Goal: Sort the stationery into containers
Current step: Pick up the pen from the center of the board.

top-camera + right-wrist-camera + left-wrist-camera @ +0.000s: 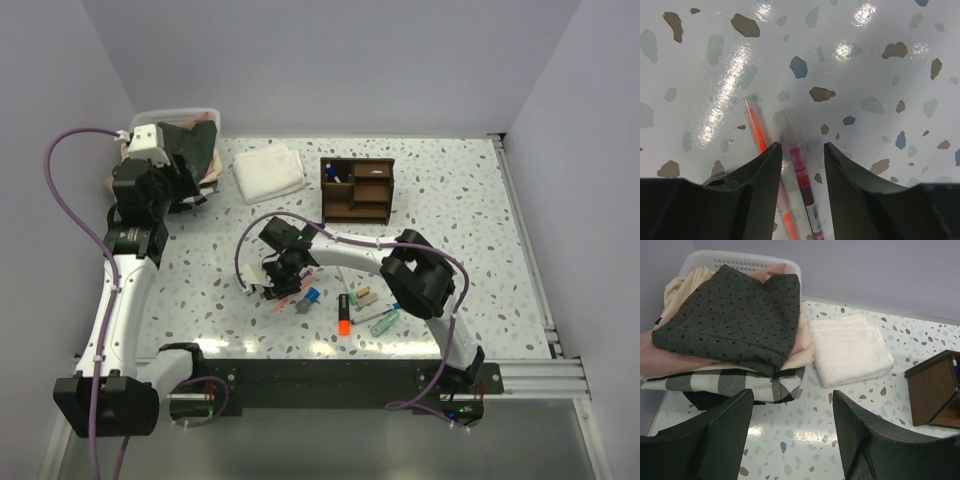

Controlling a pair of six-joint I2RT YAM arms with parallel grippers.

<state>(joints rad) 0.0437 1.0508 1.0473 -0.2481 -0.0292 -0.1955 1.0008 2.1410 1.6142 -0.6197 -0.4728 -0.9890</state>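
We find the right gripper (pixel 802 147) low over the speckled table (pixel 450 220), left of the loose stationery. Its jaws are narrowed and straddle a red pen (pixel 802 185) lying flat. The pen sits close against the left finger, with table showing between it and the other finger, so we record no firm clamp. An orange pen (pixel 756 127) lies just beside the red one, its middle passing under the same finger. The remaining items lie scattered near the front edge of the table: an orange-black highlighter (pixel 344 315), a blue-capped piece (pixel 310 298), a green piece (pixel 385 322) and a tan bit (pixel 365 296). The dark brown wooden organiser (pixel 357 190) stands upright farther back, well apart from them, with something blue in its rear left compartment. The left gripper (pixel 792 400) hangs above the table near the white bin (pixel 740 262) of folded clothes, jaws wide and holding nothing. A folded white cloth (pixel 850 347) lies between the bin and the organiser.
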